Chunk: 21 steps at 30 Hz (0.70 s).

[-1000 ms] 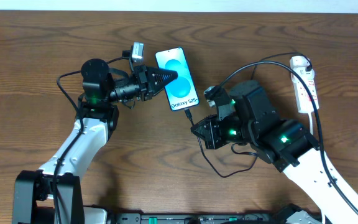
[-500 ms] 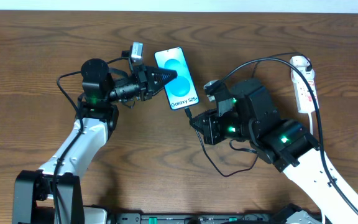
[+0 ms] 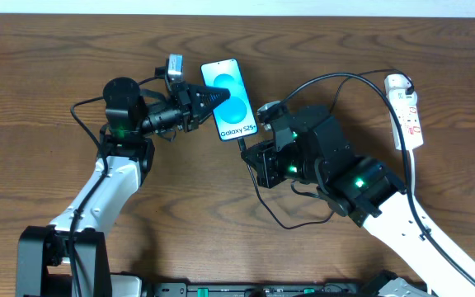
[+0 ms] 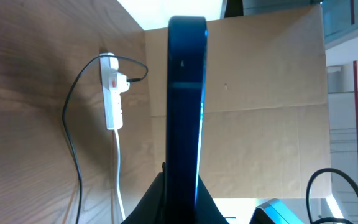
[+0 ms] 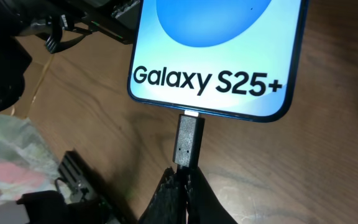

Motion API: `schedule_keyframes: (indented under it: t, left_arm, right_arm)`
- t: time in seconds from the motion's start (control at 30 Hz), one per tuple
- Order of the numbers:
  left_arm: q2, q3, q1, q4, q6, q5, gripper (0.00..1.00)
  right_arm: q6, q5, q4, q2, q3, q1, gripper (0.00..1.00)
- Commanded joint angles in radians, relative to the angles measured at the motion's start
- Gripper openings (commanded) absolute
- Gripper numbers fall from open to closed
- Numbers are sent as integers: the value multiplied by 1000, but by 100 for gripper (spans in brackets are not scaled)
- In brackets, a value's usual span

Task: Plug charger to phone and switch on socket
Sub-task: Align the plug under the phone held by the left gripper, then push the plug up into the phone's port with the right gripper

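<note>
Plugging in is nearly done. The right gripper (image 5: pixel 182 180), closed on the charger plug (image 5: pixel 188 142), holds its tip at the port of the phone (image 5: pixel 216 50) straight ahead; a sliver of metal shows, so seating looks incomplete. The left gripper (image 3: pixel 219 96) clamps the phone's side edge. Plug and phone share one long axis, the port end facing the right gripper. The socket (image 3: pixel 406 111), well behind that gripper, seemingly awaits switching.

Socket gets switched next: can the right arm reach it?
Probably not yet: the right end effector is shut on the charger at the phone, though the socket lies uncovered on its side.
</note>
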<state>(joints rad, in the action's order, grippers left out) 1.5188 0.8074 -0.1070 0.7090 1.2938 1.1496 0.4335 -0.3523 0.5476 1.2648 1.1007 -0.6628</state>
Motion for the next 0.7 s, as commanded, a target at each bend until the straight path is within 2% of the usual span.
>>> schedule_keyframes:
  t: [0.0,0.23,0.4,0.53,0.67]
  left_arm:
    - [-5,14,-23,11,-65,159,7]
    - [-5,14,-23,11,-131,178,7]
    - [-5,14,-23,11,-134,180,7]
    - [-5,14,-23,11,-134,183,7]
    - [-5,14,-34,11,-135,184,7]
  right_arm:
    - [-47,85,-56,11,2,-3,1]
    - [-48,141,-98,10,2,-2,1]
    - [-45,154,-155,7,2,2,1]
    - [12,159,-148,10,2,6,1]
    - [-10,159,-184,9,2,6,1]
